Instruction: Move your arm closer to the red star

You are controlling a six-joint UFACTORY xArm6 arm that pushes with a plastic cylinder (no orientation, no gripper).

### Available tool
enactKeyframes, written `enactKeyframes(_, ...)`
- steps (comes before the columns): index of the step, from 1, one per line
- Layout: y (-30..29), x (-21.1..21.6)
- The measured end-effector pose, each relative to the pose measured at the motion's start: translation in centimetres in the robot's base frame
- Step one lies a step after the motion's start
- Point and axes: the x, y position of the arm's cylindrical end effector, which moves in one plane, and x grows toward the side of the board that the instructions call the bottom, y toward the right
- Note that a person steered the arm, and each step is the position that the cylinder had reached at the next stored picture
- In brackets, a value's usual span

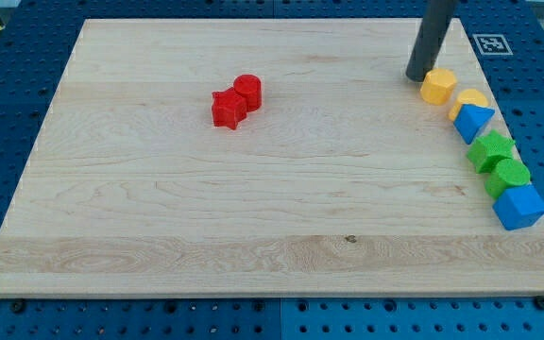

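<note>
Nearest the camera lay the wooden board's (253,269) front strip, bare pale wood with a small dark knot. The board sat on a blue pegboard table (8,104) that showed on all sides of it.

Along the view's right edge a line of blocks ran from near to far. Nearest was a blue cube-like block (519,207), at the board's edge. Touching it on the far side sat a green round block (509,176), then a green star-like block (490,150) against that one. Next came a blue triangle block (474,122), then a yellow block (470,98) partly hidden behind it, shape unclear. Farthest in the line was a yellow hexagon-like block (438,86).

My tip (416,77) rested on the board just to the view's left of the yellow hexagon-like block, touching or nearly touching it; which one could not be told. The arm carried no jaws, only the dark rod.

The red star (227,109) lay left of centre toward the view's top, well apart from my tip. A red cylinder (247,91) touched it on its upper right side. Open board lay between my tip and the red pair; the cylinder stood on the star's side facing the rod.

A white marker tag (490,43) sat at the board's far right corner.
</note>
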Motion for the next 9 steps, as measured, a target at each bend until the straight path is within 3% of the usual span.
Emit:
enactKeyframes(2,2.4,0.2)
enactKeyframes(4,-2.0,0.6)
enactKeyframes(5,-5.0,3.1)
enactKeyframes(8,-7.0,4.1)
enactKeyframes(9,-10.6,7.6)
